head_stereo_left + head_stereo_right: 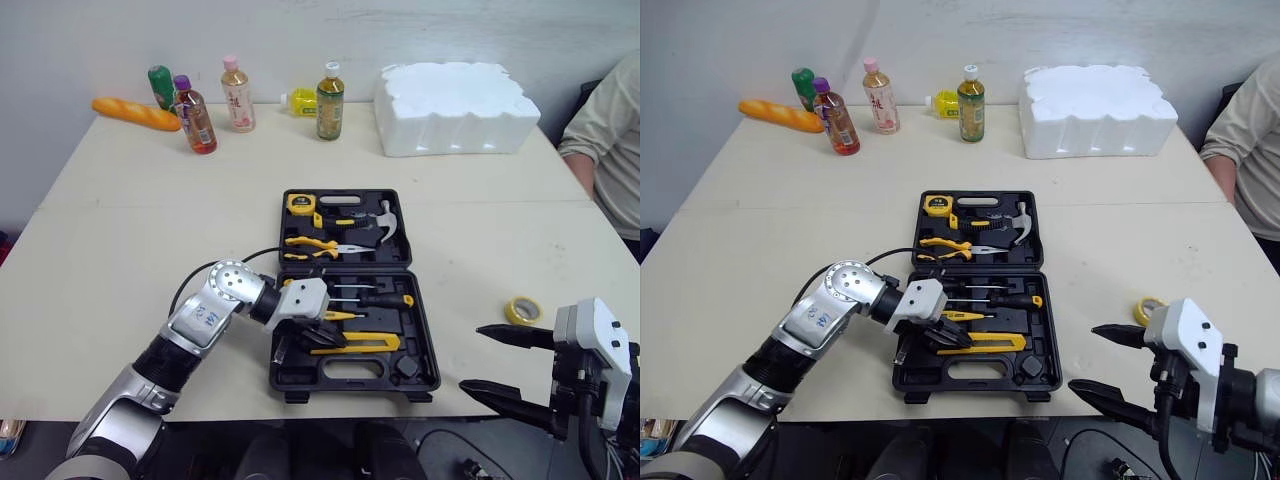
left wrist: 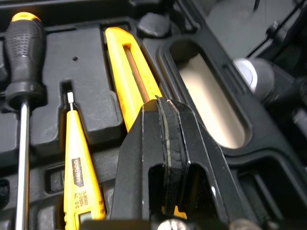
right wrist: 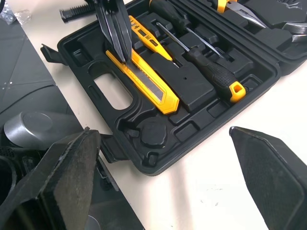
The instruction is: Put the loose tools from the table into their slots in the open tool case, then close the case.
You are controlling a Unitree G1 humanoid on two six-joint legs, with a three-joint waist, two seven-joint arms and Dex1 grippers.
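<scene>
Touching yellow knife (image 3: 148,88), closed left pincer (image 3: 122,55).

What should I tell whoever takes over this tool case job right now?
Left gripper: shut, tip on the yellow knife in the near half of the open case.
Right gripper: open, empty, hovering at the table's near right edge.
Done: hammer, pliers, screwdrivers, tape measure sit in slots.
To do: roll of tape lies on the table right of the case; case not yet closed.
</scene>
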